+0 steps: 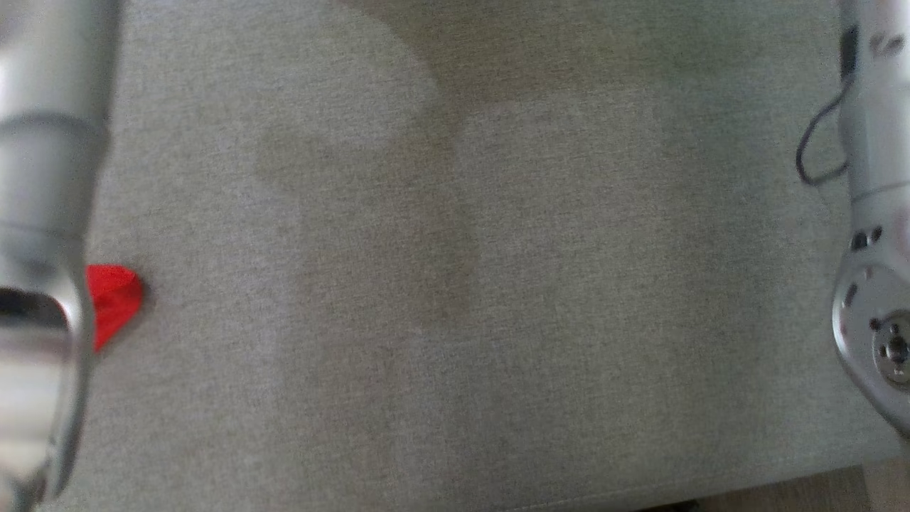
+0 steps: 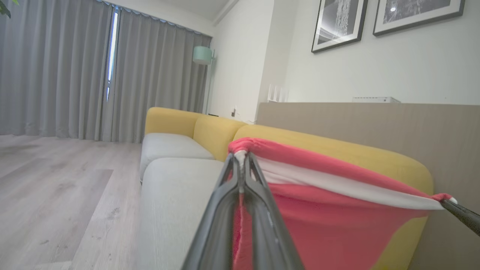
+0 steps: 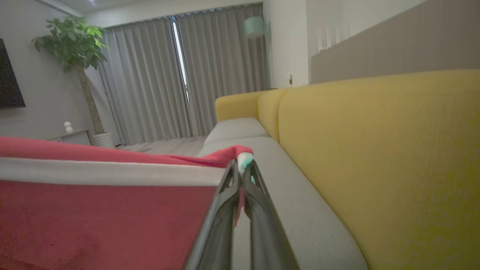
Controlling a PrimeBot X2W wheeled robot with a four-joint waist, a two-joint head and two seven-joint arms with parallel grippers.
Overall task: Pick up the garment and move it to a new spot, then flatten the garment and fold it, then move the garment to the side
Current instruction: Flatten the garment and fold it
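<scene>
**Garment (image 2: 322,210) hanging stretched between left gripper (image 2: 242,159) and right gripper (image 3: 242,167)**

Head view, left to right: left forearm (image 1: 43,213) is running down the left edge, blurred. Red corner of the garment is poking out just beside it, partly hidden behind it. Grey seat cushion (image 1: 455,284) is taking up the middle, with soft shadows lying across it. Right forearm (image 1: 878,213) is coming down the right edge, with a dark cable (image 1: 817,153) looping off it.

Left wrist view, left to right: grey curtains (image 2: 56,67) and wood floor (image 2: 56,195) are sitting far left, then the grey sofa seats. Left gripper is pinching hard on a bunched red-and-white edge of the garment, fingers pressed together with cloth between them. From there a white band under a red hem is running taut to the right, with red cloth sagging below it in front of the yellow backrest (image 2: 337,150). At the right edge the right gripper's dark tip is nipping the opposite corner. Two framed prints (image 2: 339,22) are hanging on the wall above.

Right wrist view, left to right: plant (image 3: 71,41) is standing in the far corner. Garment is spanning the left half, red with a pale band across it, and narrowing to the fingertips. Right gripper is clamping shut on that red corner, with a small pale bit showing at the tips. Seat cushion and backrest are lying to the right of it.

Can't tell whether the garment's lower edge is touching the cushion.
</scene>
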